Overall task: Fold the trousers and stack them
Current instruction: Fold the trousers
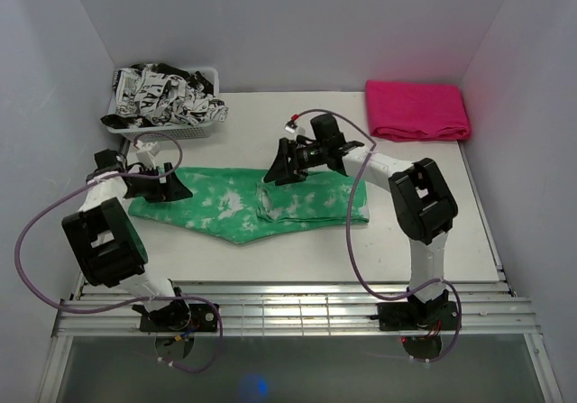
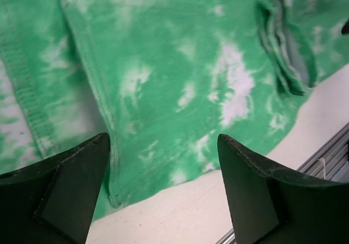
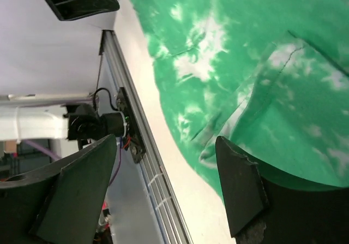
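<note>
The green tie-dye trousers [image 1: 225, 206] lie flat across the middle of the table, and their right end is folded back into a doubled layer [image 1: 311, 203]. My left gripper [image 1: 169, 188] hovers over the trousers' left end, open. In the left wrist view the left gripper [image 2: 163, 137] has only a stitched hem of the trousers [image 2: 180, 75] and bare table between its fingers. My right gripper [image 1: 281, 167] is open above the folded layer's left edge. In the right wrist view the right gripper [image 3: 166, 140] holds nothing, and the trousers [image 3: 262, 53] lie below and to the right of it.
A white basket [image 1: 158, 131] of black-and-white printed fabric [image 1: 167, 92] stands at the back left. A folded magenta-pink cloth [image 1: 416, 110] lies at the back right. Metal rails [image 1: 288, 308] run along the near table edge by both arm bases. Purple cables loop from each arm.
</note>
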Robot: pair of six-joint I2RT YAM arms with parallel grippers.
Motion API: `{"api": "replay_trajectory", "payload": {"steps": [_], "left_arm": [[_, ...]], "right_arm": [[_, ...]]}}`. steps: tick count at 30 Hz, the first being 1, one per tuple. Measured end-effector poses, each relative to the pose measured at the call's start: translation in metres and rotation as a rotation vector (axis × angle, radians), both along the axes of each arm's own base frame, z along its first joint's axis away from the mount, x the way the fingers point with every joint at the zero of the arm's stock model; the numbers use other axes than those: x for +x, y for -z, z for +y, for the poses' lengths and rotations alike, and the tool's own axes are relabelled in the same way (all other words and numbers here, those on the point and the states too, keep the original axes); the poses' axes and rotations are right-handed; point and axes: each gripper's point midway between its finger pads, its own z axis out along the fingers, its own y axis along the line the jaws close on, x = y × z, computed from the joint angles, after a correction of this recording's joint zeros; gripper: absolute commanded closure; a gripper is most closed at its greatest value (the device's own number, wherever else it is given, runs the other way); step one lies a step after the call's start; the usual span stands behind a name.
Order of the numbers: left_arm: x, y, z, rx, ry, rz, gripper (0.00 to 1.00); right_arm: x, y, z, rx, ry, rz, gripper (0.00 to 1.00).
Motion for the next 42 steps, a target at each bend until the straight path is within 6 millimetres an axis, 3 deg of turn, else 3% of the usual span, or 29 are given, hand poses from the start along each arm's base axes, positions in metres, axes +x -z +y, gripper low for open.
{"api": "replay_trajectory", "payload": {"steps": [3, 6, 8, 10, 13, 16, 20, 25, 31, 37, 42], "left_arm": [[0.001, -0.041, -0.015, -0.015, 0.066, -0.133, 0.05], [0.008, -0.087, -0.048, -0.017, 0.187, -0.290, 0.05], [0.011, -0.109, -0.084, -0.038, 0.293, -0.371, 0.06], [0.010, -0.119, -0.129, -0.080, 0.410, -0.412, 0.08], [0.001, -0.112, -0.203, -0.193, 0.552, -0.396, 0.08], [-0.012, -0.086, -0.264, -0.324, 0.629, -0.264, 0.11], [-0.020, -0.035, -0.306, -0.406, 0.637, -0.060, 0.13], [-0.013, 0.015, -0.306, -0.413, 0.517, 0.118, 0.14], [0.007, 0.023, -0.278, -0.400, 0.395, 0.172, 0.14], [0.012, 0.011, -0.250, -0.330, 0.382, 0.099, 0.12], [0.009, -0.037, -0.232, -0.276, 0.421, -0.056, 0.11]], "right_arm": [[0.011, -0.037, -0.028, 0.066, -0.021, -0.085, 0.23], [0.023, -0.061, -0.078, 0.093, -0.003, -0.192, 0.23], [0.023, -0.060, -0.110, 0.086, 0.016, -0.221, 0.24], [0.023, -0.048, -0.142, 0.070, 0.044, -0.210, 0.30], [0.017, -0.016, -0.179, 0.047, 0.076, -0.125, 0.37], [0.009, 0.013, -0.192, 0.044, 0.068, -0.027, 0.39], [-0.002, 0.044, -0.192, 0.033, 0.038, 0.071, 0.39], [-0.013, 0.079, -0.204, -0.029, 0.056, 0.143, 0.37], [-0.006, 0.083, -0.236, -0.036, 0.155, 0.192, 0.36], [-0.004, 0.080, -0.258, -0.083, 0.193, 0.160, 0.37], [0.002, 0.056, -0.276, -0.148, 0.237, 0.027, 0.42]]}}
